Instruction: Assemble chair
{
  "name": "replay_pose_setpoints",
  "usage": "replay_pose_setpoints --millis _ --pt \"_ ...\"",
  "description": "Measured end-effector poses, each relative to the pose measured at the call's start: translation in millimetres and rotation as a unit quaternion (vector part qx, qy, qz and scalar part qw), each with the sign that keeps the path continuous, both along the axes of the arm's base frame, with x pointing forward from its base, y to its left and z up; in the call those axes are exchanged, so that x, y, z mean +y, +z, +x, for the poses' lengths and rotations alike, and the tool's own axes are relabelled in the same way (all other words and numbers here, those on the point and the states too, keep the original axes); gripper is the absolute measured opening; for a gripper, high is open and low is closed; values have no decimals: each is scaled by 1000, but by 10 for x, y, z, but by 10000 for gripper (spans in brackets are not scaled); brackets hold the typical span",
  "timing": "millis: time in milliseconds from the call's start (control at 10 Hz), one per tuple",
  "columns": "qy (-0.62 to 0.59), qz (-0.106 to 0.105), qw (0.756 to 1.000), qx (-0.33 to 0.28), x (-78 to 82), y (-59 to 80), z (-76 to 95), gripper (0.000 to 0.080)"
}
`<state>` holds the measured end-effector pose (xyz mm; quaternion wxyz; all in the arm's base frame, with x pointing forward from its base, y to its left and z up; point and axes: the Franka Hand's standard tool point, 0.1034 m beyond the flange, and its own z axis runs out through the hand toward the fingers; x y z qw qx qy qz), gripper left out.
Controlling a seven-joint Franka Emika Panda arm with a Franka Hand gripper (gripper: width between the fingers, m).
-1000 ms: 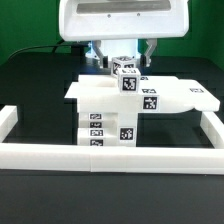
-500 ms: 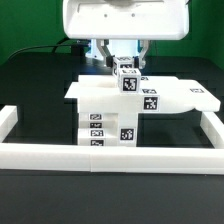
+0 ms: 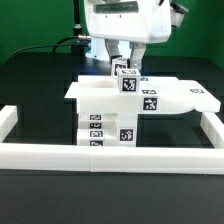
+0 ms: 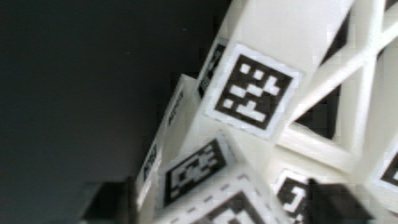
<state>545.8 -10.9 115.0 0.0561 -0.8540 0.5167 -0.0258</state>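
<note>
The chair stands in the middle of the exterior view. It has a flat white plate on blocky tagged legs, and another white part reaches toward the exterior view's right. A small upright tagged bar rises from the plate's back. My gripper comes down from above, with its jaws on either side of the bar's top. In the wrist view the tagged bar fills the space between my dark fingers, and the gripper looks shut on it.
A long low white border rail without tags runs along the front. Its side arms go back at the exterior view's left and right. The table is black. A black cable lies behind.
My hand has turned about its vertical axis, staying over the upright bar. The bar has turned with my hand; the other chair parts have not moved.
</note>
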Motion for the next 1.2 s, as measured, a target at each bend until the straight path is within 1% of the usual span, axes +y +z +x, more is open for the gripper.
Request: replay_pose_setpoints --millis 100,200,300,500,600,700,800,900,1000,1100,1200 --pt "8 -1 1000 -1 0 0 0 585" --pt "38 -4 999 -3 -6 1 1 585" --pt "120 -11 993 -6 -33 11 7 636" --pt "295 -21 955 -11 -14 40 23 645" --pt "333 -25 943 -14 -20 34 11 649" --pt "339 -25 940 -14 -22 34 12 649" --pt "381 -31 924 -16 -30 34 12 649" --pt "436 -40 899 -19 -36 35 14 649" --pt "523 -56 850 -21 -42 33 17 649" --pt "585 -65 808 -24 -30 27 8 649" --pt "646 -74 759 -18 -17 15 0 649"
